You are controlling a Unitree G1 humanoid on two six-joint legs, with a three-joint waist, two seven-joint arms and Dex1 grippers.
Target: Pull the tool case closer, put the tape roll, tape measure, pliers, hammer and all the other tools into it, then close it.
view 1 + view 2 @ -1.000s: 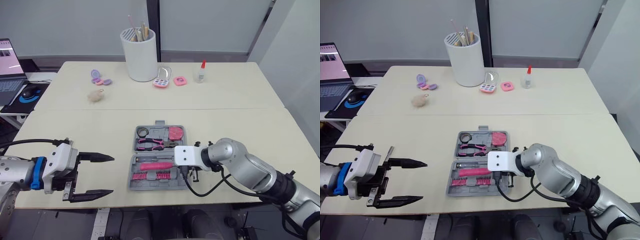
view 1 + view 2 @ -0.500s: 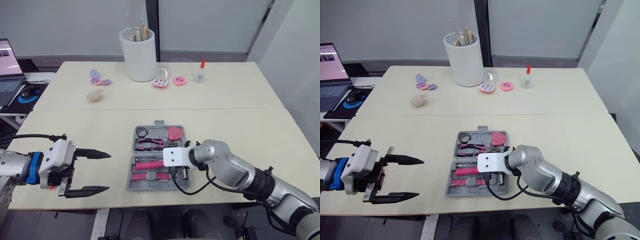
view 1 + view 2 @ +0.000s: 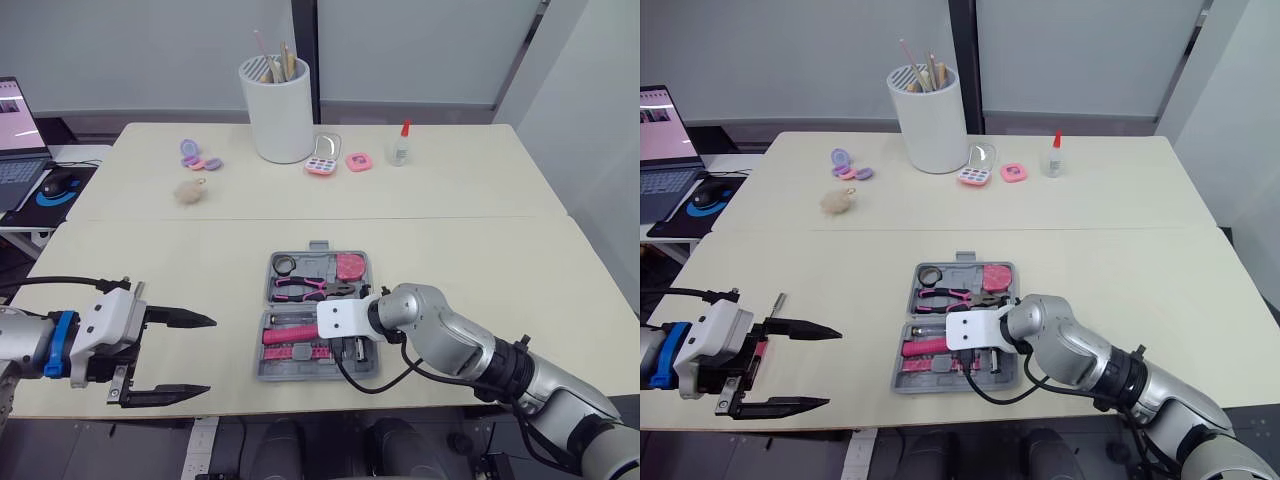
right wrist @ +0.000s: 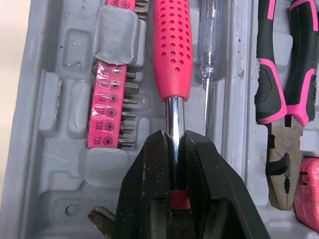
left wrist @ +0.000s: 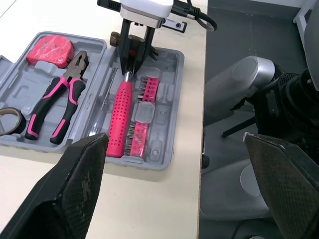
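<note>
Tool case (image 5: 160, 148) lies open and flat on the table (image 3: 480, 260), near the front edge and in the middle. Its near half holds one hammer (image 4: 172, 45) with a pink handle, one clear-handled screwdriver (image 4: 209, 59) just beside it, and two pink strips of bits (image 4: 107, 107) set end to end with a grey clip between them. The right gripper (image 4: 175, 135) is down in this half, its jaws clamped on the hammer's bare steel shaft. The hammer's head is mostly hidden under the gripper.

The left gripper (image 3: 210, 355) hangs over the front left of the table, well apart from the case, jaws wide apart and holding nothing.

The far half of the case holds one tape roll (image 3: 285, 263), one pair of pliers (image 3: 300, 288) and one pink tape measure (image 3: 349, 266).

Farther back stand a white holder (image 3: 278, 110) of sticks too bunched to count, a pink palette (image 3: 323, 160), a pink compact (image 3: 359, 161) and a glue bottle (image 3: 401, 143).
</note>
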